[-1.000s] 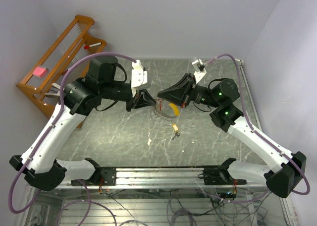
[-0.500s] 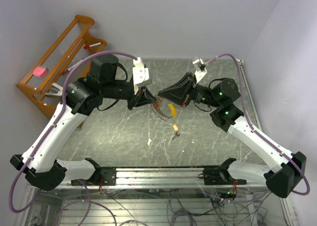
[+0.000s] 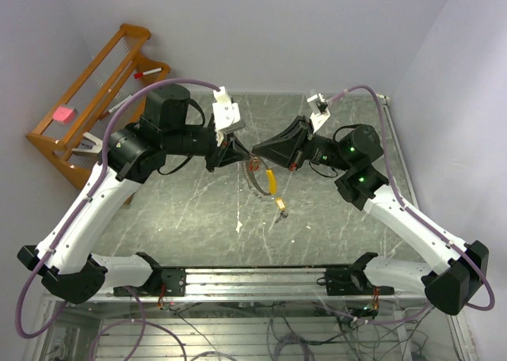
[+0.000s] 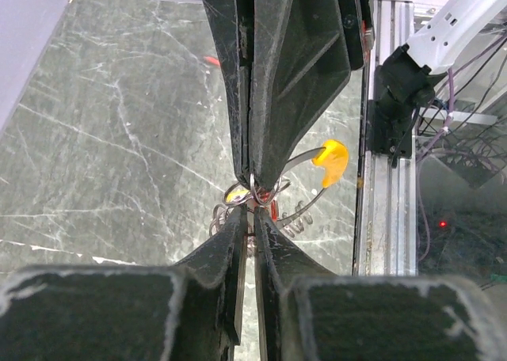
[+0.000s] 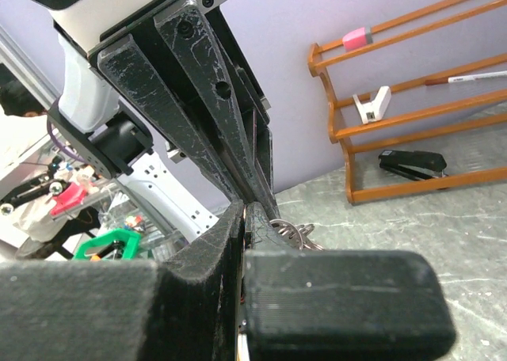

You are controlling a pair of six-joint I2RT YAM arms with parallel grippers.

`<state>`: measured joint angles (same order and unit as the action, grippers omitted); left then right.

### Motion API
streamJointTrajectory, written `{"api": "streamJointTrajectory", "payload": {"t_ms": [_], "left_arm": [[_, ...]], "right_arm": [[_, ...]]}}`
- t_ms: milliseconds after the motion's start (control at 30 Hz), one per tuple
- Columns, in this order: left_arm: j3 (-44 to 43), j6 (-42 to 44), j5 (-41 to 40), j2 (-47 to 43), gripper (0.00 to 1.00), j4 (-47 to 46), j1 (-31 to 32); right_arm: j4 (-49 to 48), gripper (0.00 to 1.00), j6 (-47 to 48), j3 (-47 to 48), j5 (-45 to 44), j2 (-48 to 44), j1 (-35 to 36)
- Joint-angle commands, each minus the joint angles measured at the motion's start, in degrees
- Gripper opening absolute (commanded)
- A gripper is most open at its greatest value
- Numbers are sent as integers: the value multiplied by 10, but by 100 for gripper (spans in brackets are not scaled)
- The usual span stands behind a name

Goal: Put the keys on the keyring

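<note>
The silvery keyring [image 3: 257,184] hangs above the table between both gripper tips, its yellow-orange tag [image 3: 271,180] pointing down. My left gripper [image 3: 242,157] and right gripper [image 3: 255,154] meet tip to tip, both shut on the ring's small loops. In the left wrist view my left gripper [image 4: 253,217] pinches the loops under the right gripper [image 4: 255,179]; coiled ring [image 4: 299,212], tag [image 4: 331,157], and a red bit [image 4: 273,210] show beside them. In the right wrist view my right gripper [image 5: 247,212] is shut, with silvery loops [image 5: 291,233] beside it. A brass-yellow key [image 3: 280,207] lies on the table.
A wooden rack [image 3: 95,92] stands at the far left, holding a stapler [image 5: 412,163], a pink eraser [image 5: 356,36] and a white clip [image 5: 372,101]. A thin red stick [image 4: 211,60] and a white scrap [image 3: 238,226] lie on the table. The metal rail [image 3: 253,280] runs along the near edge.
My left gripper has shifted slightly, its tip still meeting the right gripper's. The keyring still hangs, its tag swung downward.
</note>
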<state>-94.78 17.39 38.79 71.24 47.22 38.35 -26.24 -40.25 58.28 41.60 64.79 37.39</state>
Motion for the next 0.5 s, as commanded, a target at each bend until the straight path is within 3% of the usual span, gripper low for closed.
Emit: {"api": "streamJointTrajectory", "payload": {"t_ms": [0, 467], "left_arm": [[-16, -21, 25, 3, 18, -21, 1], [-6, -57, 108, -1, 20, -33, 1]], "right_arm": [[-12, 0, 6, 16, -4, -2, -2], [-5, 0, 12, 16, -14, -1, -2]]}}
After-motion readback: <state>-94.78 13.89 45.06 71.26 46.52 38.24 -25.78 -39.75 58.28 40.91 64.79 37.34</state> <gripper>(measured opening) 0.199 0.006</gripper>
